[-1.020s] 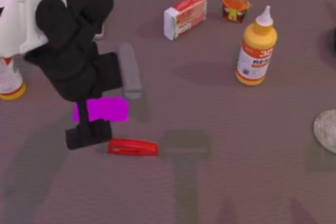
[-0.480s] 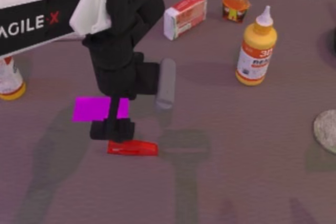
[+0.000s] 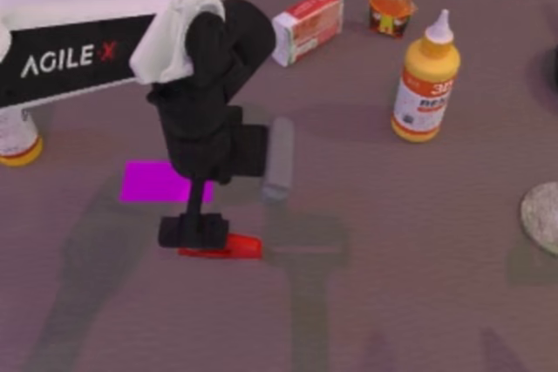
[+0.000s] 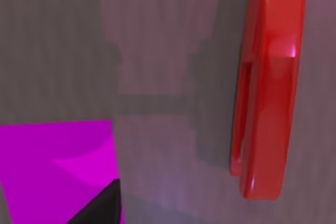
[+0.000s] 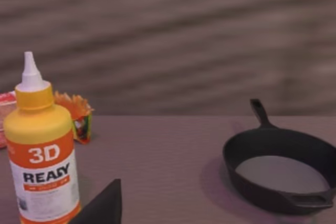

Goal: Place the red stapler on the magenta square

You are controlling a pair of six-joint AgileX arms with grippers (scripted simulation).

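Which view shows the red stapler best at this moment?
The left wrist view: the red stapler lies whole and unblocked beside the magenta square. In the top view the left gripper covers its left end, so only part shows. The right wrist view does not show it.

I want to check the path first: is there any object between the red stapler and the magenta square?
Nothing visible. The red stapler lies just below the magenta square in the top view, with only bare table between them. The left gripper hovers over the stapler's left end.
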